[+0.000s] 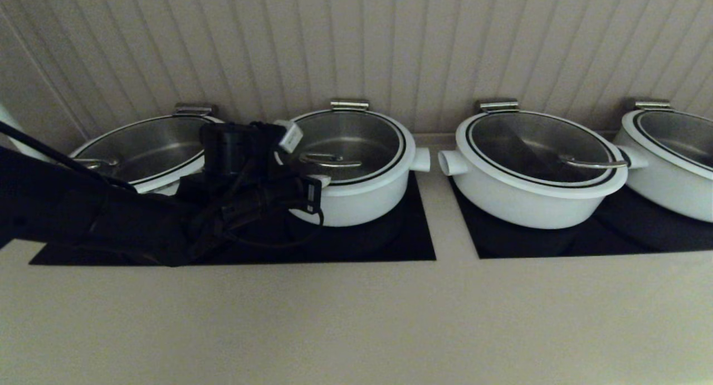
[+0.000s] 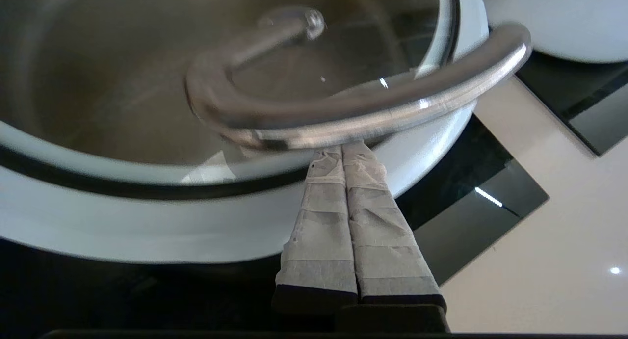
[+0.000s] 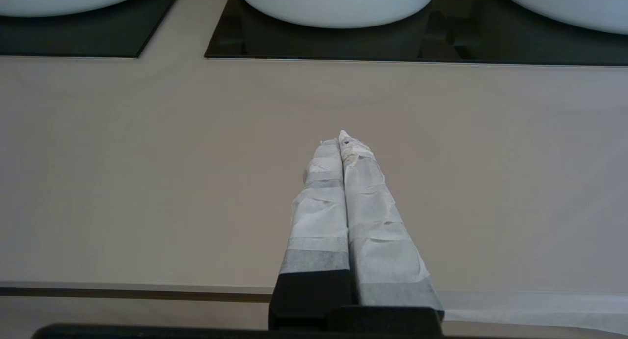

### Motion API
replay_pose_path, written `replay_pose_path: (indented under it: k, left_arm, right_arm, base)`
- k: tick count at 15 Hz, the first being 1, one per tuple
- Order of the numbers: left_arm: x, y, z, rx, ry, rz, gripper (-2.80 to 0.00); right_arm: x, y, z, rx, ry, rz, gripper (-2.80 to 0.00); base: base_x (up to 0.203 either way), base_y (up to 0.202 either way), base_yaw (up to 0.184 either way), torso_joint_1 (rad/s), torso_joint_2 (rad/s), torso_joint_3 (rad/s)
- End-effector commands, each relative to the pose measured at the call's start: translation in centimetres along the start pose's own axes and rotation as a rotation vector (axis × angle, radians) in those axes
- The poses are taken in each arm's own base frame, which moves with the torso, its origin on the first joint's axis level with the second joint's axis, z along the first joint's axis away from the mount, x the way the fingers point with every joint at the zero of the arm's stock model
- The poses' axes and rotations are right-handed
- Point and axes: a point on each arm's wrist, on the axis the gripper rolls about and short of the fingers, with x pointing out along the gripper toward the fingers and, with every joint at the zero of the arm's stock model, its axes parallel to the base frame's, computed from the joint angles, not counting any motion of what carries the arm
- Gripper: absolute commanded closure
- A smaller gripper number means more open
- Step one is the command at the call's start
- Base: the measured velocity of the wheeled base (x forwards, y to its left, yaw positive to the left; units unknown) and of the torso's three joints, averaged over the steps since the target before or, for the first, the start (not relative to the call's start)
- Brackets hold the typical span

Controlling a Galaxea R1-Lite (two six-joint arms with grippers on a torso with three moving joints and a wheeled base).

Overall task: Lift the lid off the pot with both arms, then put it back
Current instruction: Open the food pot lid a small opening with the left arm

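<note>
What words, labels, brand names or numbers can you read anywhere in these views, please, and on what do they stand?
None can be read.
The lid, the pot and the other white pots show no print.
The small white box by the left gripper shows no legible marking.
The taped right gripper over the counter is blank too.

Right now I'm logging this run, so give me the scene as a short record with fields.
lid: on the pot, handle unheld; lid
left tool: shut, tips under the handle bar
right tool: shut, over bare counter, away from the pots
other pots: three wider ones, lids on
lift: not begun
</note>
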Motion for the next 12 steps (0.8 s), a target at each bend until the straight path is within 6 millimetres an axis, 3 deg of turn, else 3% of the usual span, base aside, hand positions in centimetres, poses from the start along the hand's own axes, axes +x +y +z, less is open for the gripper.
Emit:
replay_pose_path:
  k: [1, 12]
  left_arm:
    - [0.2, 0.0, 0.3, 0.001, -0.011, -0.001, 0.0]
    - [1.3, 1.4, 1.6, 0.005, -0.063, 0.054, 0.0]
  right_arm:
    - [0.0, 0.0, 0.0, -0.001, 0.001, 0.0, 0.0]
    - [0.0, 0.0, 0.0, -0.001, 0.001, 0.0, 0.0]
  base:
    - [0.0, 0.0, 0.0, 0.0, 0.0, 0.0]
    - [0.0, 0.0, 0.0, 0.0, 0.0, 0.0]
